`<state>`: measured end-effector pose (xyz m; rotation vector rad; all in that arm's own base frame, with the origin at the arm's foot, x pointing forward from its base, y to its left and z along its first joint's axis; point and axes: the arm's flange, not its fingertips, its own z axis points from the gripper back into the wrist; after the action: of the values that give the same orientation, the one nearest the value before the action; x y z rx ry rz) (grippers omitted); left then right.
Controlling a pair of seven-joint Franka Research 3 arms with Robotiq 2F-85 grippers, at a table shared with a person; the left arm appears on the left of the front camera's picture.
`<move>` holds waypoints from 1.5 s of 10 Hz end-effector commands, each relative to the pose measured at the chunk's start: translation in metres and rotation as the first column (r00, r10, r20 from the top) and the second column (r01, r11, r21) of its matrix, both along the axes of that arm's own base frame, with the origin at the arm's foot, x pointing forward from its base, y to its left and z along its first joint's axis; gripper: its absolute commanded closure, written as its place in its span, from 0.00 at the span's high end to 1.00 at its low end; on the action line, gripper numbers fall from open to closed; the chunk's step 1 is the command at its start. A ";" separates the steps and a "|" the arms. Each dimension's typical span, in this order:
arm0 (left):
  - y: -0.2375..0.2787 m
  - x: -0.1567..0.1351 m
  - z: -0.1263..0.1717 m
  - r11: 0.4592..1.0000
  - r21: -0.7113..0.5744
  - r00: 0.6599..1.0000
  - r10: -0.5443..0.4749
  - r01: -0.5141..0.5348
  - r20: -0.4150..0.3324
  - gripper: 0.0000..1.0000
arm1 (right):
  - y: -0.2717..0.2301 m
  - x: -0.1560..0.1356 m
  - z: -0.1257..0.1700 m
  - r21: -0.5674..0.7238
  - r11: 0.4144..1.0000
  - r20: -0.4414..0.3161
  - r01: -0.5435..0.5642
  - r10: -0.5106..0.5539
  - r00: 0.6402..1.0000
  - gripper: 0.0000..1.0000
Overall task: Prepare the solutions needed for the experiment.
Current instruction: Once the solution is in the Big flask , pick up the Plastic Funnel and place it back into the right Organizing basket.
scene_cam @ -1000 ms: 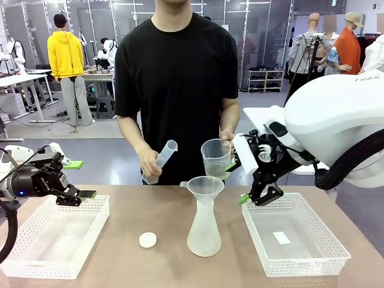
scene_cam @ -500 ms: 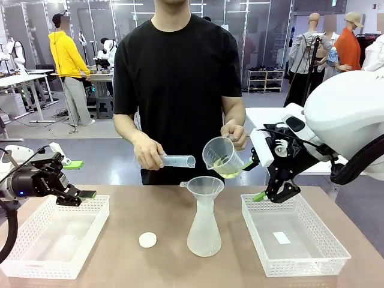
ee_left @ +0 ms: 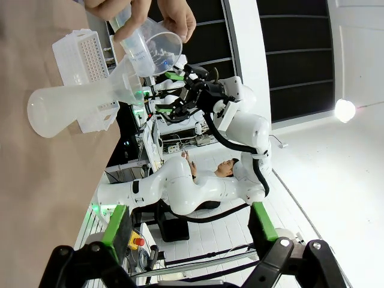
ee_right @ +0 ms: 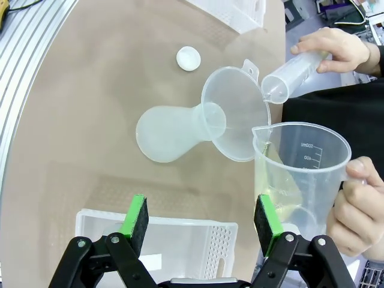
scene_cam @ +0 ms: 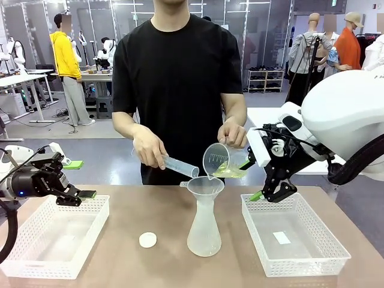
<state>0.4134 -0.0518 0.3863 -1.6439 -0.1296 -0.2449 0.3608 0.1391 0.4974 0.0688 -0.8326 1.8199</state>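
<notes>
The solutions (ee_right: pixel 279 198) lie in the tilted beaker (ee_right: pixel 306 156) that a person holds over the funnel (ee_right: pixel 234 120). The flask (ee_right: pixel 165 135) looks empty, so pouring remains. The left pincer (ee_left: pixel 189 223) and right pincer (ee_right: pixel 201 222) gape, holding nothing.

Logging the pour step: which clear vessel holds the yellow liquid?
The handled beaker, tipped over the funnel, with pale yellow solution pooled at its spout; the cylinder and the flask below show no yellow.
</notes>
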 end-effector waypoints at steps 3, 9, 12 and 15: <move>0.000 0.000 0.003 1.000 -0.016 1.000 0.000 0.000 0.004 1.00 | -0.022 -0.019 0.013 0.103 0.990 -0.013 0.099 -0.098 0.995 0.89; 0.000 0.000 0.003 1.000 -0.016 1.000 0.000 0.000 0.004 1.00 | -0.098 -0.074 0.025 0.381 0.803 -0.353 0.458 -0.332 0.875 0.89; 0.000 0.000 0.003 1.000 -0.016 1.000 0.000 0.000 0.004 1.00 | -0.105 -0.089 0.034 0.461 0.649 -0.622 0.606 -0.251 0.742 0.89; 0.000 0.000 0.003 1.000 -0.016 1.000 0.000 0.000 0.004 1.00 | -0.107 -0.043 0.069 0.434 0.735 -0.550 0.521 -0.242 0.799 0.89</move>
<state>0.4134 -0.0519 0.3863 -1.6438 -0.1294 -0.2450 0.3119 0.0300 0.5674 0.6898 -0.9070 0.9895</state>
